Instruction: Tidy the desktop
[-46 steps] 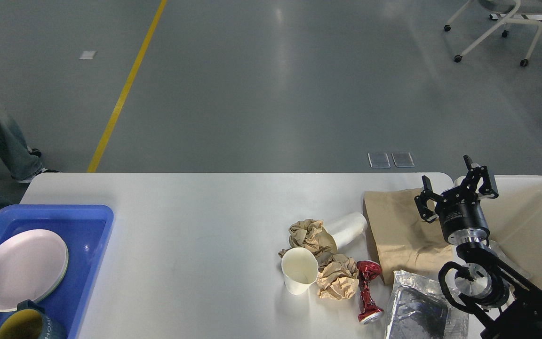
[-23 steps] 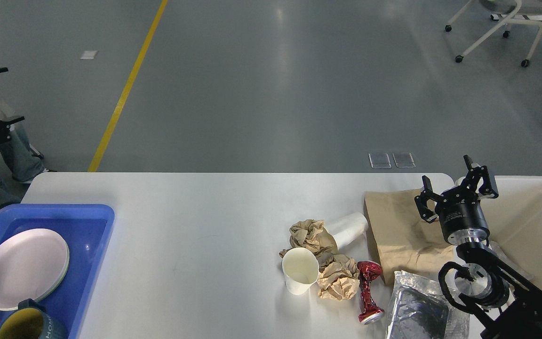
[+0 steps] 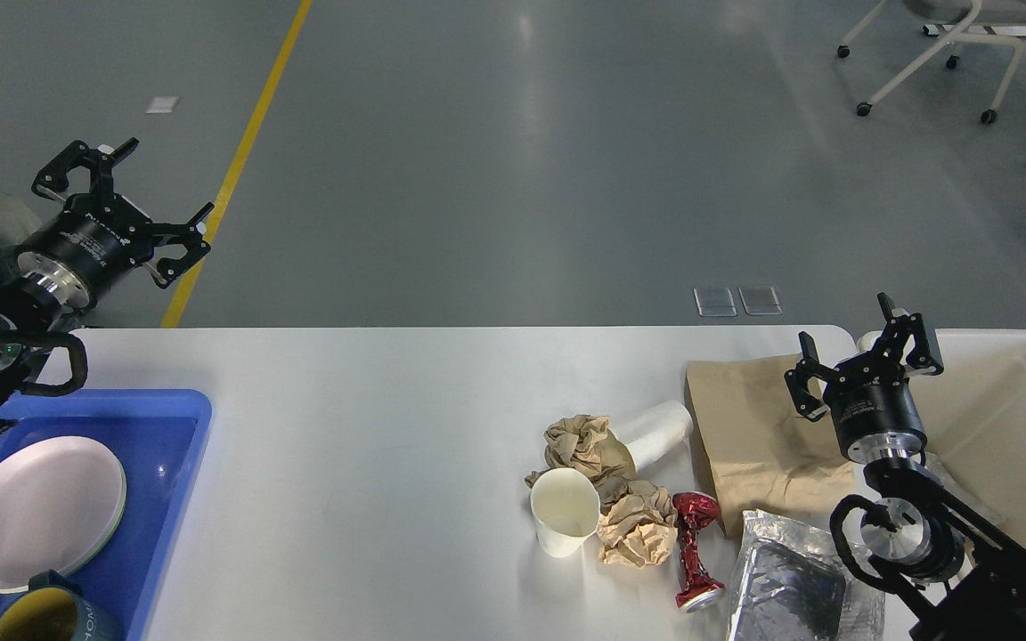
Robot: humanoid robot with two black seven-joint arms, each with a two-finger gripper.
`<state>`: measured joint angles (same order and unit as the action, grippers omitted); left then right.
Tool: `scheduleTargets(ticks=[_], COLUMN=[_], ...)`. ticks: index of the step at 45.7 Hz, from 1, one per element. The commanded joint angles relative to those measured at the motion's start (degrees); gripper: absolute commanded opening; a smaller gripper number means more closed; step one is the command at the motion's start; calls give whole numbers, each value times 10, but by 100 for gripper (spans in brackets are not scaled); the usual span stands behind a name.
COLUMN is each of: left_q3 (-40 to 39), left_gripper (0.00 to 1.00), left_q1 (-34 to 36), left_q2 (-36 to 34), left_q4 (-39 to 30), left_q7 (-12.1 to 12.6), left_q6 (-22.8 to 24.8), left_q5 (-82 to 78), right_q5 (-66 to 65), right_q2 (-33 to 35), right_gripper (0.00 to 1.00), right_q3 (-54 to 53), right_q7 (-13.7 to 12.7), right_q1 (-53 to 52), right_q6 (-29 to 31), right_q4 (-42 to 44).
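The white desk [image 3: 388, 418] filled the lower half of the head view, with a blue tray [image 3: 170, 445] at its left end and crumpled paper [image 3: 586, 445] and cups toward the right. The left end effector [image 3: 134, 200] hung released and empty beyond the desk's far left corner. The right end effector [image 3: 860, 361], also released and empty, hovered over a brown paper bag [image 3: 745, 427].

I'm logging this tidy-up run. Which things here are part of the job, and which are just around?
Part of the job:
white rectangular desktop
crumpled brown paper wads
two white paper cups
crushed red can
flat brown paper bag
silver foil pouch
cream-white bin
blue plastic tray

Just around:
white wheeled chair
yellow floor line
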<state>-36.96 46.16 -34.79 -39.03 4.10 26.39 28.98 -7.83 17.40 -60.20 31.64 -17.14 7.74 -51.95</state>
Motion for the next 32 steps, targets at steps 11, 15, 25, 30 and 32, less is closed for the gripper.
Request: scheduleTargets(ticks=[11, 15, 25, 30, 32], left_q3=[-258, -316, -408, -427, -428], left_gripper=[96, 96, 96, 96, 96], left_q1=[-199, -265, -386, -395, -395], left_q2=[99, 125, 180, 190, 190], left_q4=[-53, -102, -192, -194, -194], left_q7=[-77, -74, -70, -70, -70], left_q6=[-4, -5, -5, -3, 0], left_q5=[-100, -151, -254, -263, -263], right_q5=[0, 0, 0, 0, 0], right_q2=[0, 0, 0, 0, 0], right_gripper=[100, 100, 100, 100, 100], right_q3=[0, 0, 0, 0, 0], right_q7=[0, 0, 0, 0, 0], right_q1=[0, 0, 0, 0, 0], right_q6=[0, 0, 0, 0, 0], right_q4=[0, 0, 0, 0, -1])
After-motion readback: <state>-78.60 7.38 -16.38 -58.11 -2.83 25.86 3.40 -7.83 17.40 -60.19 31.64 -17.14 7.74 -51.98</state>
